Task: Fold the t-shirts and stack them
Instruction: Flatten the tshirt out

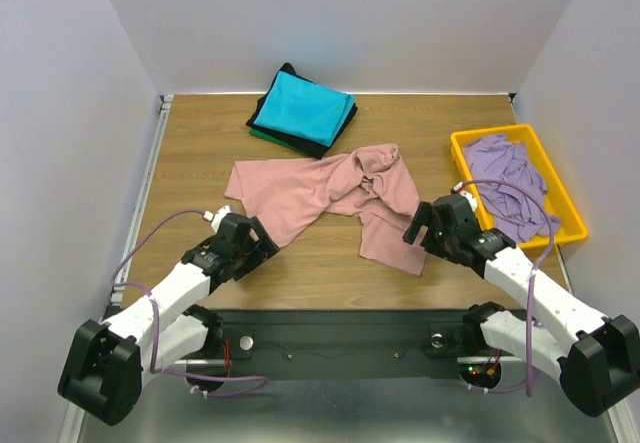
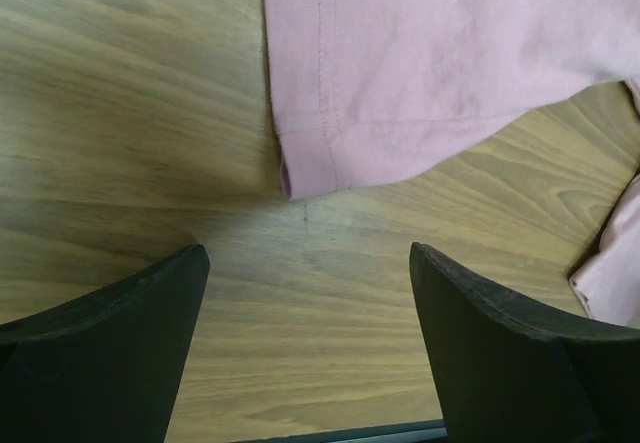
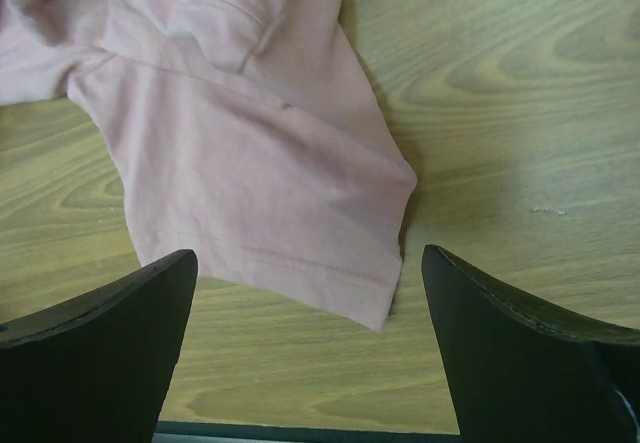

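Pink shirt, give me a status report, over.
Both open, empty: left gripper just short of pink shirt, right gripper at its near corner. Shirt crumpled, not folded. Nothing in the way.

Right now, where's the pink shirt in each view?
Top external: pink shirt lies crumpled mid-table.
Left wrist: its hemmed corner fills the upper right.
Right wrist: its hemmed end runs from upper left to centre.
Shared landmark: the wooden table under it.
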